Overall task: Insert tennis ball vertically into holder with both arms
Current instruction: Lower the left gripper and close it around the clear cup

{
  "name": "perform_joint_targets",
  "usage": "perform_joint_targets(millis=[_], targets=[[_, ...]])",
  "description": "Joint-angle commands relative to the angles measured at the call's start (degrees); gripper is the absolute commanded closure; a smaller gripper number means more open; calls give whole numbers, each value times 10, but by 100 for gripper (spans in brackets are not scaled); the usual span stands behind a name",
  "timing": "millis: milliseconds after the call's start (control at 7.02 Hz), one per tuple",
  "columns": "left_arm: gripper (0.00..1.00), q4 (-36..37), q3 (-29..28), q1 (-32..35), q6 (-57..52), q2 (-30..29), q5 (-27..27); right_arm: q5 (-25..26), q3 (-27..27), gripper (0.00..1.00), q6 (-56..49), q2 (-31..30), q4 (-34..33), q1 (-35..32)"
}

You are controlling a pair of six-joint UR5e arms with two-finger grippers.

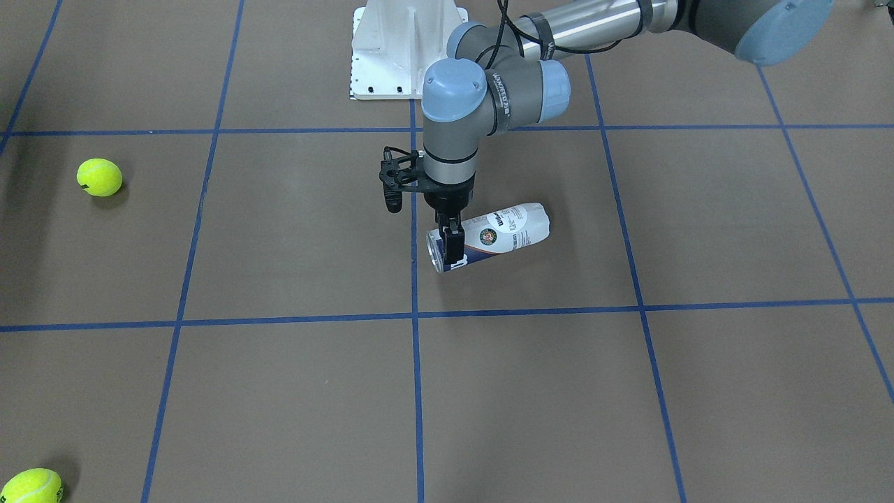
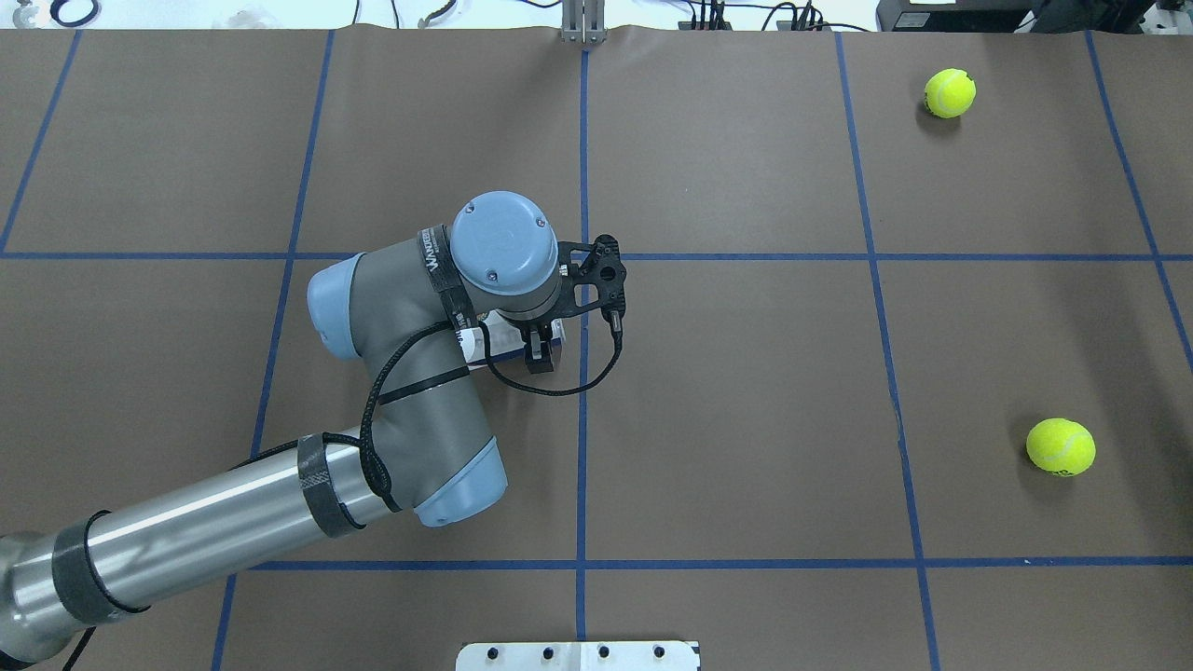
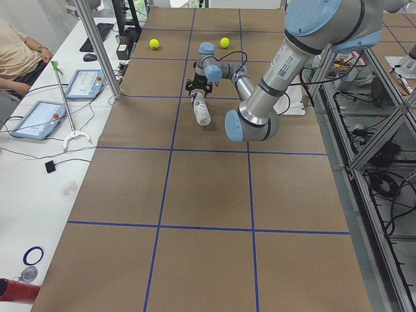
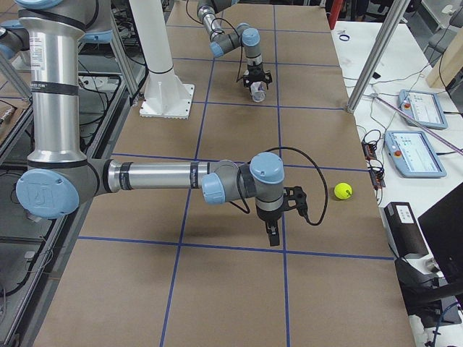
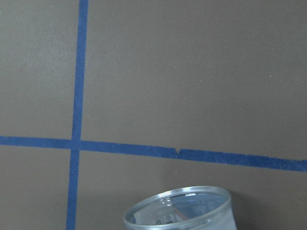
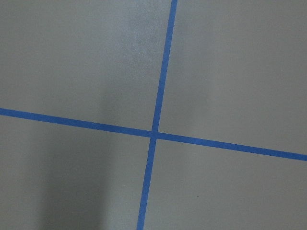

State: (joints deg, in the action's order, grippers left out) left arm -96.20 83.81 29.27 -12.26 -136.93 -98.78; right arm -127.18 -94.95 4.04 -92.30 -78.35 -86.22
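Note:
The holder [image 1: 496, 236], a clear can with a white and navy label, lies on its side on the brown table, open end toward the centre tape line. My left gripper [image 1: 451, 241] points straight down over that open end, one finger on each side of the can, open. The left wrist view shows the can's open rim [image 5: 177, 208]. Two tennis balls [image 2: 950, 92] [image 2: 1061, 446] lie far to the right. My right gripper [image 4: 272, 237] hangs over a tape crossing, left of one ball [image 4: 343, 191]; I cannot tell if it is open or shut.
The white pedestal base [image 1: 391, 49] stands behind the holder at the robot's side. Blue tape lines [image 2: 582, 410] divide the table into squares. Tablets and cables [image 4: 416, 148] lie on a side bench beyond the table's edge.

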Motion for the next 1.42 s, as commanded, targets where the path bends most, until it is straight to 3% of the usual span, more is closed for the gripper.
perform_joint_targets(millis=[0,570,1282], targets=[[1,2,-3,-2,34,0,-1,0,1,0,-1,0,0,0],[1,-6,-38,-6,66,-4,-19,0,1,0,-1,0,0,0],[1,-7,-39,-14,67,-9,-19,0,0,0,0,0,0,0]])
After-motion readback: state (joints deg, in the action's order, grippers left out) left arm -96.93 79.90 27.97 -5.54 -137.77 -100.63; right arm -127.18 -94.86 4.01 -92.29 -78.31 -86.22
